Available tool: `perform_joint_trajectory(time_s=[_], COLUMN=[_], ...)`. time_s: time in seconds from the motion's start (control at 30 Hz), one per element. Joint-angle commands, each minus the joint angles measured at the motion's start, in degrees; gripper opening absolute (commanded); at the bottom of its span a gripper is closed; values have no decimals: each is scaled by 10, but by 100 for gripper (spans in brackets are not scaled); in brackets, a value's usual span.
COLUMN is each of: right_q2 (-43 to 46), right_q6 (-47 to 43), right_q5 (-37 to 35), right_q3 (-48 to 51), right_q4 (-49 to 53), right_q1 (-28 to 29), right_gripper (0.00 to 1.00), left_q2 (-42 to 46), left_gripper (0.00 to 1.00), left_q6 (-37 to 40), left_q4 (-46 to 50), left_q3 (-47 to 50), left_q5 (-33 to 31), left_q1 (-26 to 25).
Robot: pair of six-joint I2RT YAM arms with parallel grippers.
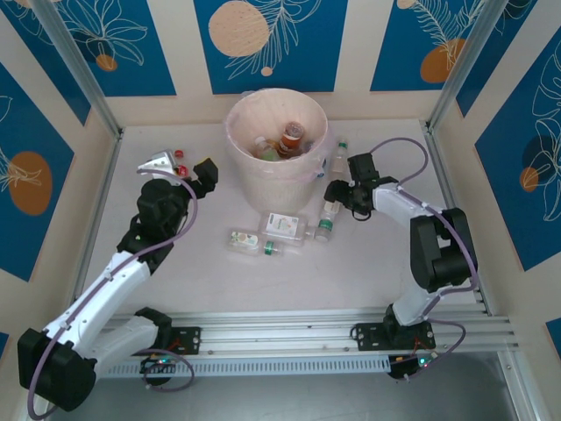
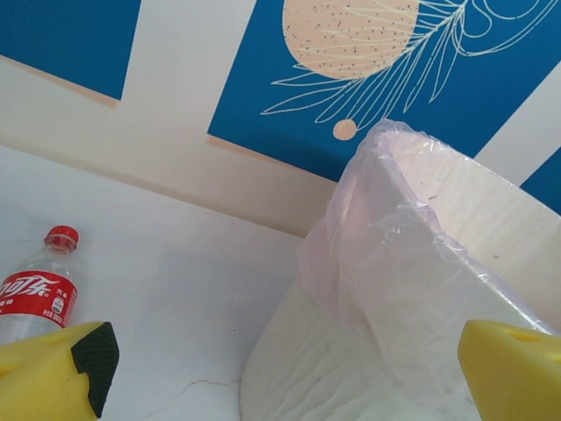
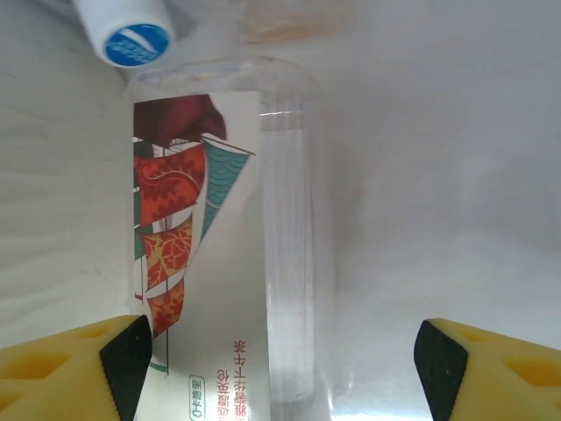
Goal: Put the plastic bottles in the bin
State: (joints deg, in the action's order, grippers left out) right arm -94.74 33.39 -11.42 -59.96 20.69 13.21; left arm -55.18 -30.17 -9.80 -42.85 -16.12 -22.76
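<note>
The cream bin (image 1: 263, 180) with a pinkish liner stands at the back centre and holds several plastic bottles (image 1: 292, 138). More bottles lie on the table in front of it (image 1: 285, 226), (image 1: 246, 239). My right gripper (image 1: 339, 195) is lowered over a clear bottle (image 1: 327, 217). In the right wrist view this bottle (image 3: 228, 263) has a white label with red and teal patterns. It lies between the jaws of my right gripper (image 3: 280, 360), against the left finger, with a wide gap to the right one. My left gripper (image 1: 200, 178) hangs open beside the bin (image 2: 421, 263), empty (image 2: 289, 368).
A red-capped cola bottle (image 2: 35, 294) lies left of the bin near the back wall (image 1: 180, 160). Another bottle (image 1: 340, 156) lies right of the bin. A white cap with a blue logo (image 3: 131, 26) shows just beyond the labelled bottle. Walls close in the table on three sides.
</note>
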Motion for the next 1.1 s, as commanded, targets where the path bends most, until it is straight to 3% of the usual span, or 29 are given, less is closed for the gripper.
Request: perform_joint_trajectory(time_s=[0.0, 0.1, 0.37, 0.57, 0.83, 1.07], right_q2=[25, 24, -51, -139, -182, -168], right_q6=[-14, -7, 50, 48, 22, 0], right_q5=[6, 26, -19, 6, 10, 11], right_q3=[4, -18, -91, -164, -189, -166], right_q4=[13, 7, 31, 51, 68, 51], right_q1=[-3, -2, -6, -4, 6, 9], right_gripper=[84, 89, 100, 100, 93, 77], left_q2=[-6, -5, 7, 9, 11, 0], left_gripper=[100, 100, 100, 100, 100, 100], left_q6=[-12, -15, -14, -13, -14, -20], left_q4=[-7, -4, 4, 9, 15, 15], left_q3=[0, 1, 7, 11, 15, 14], left_q5=[4, 5, -4, -5, -4, 3], left_q1=[9, 10, 14, 16, 23, 28])
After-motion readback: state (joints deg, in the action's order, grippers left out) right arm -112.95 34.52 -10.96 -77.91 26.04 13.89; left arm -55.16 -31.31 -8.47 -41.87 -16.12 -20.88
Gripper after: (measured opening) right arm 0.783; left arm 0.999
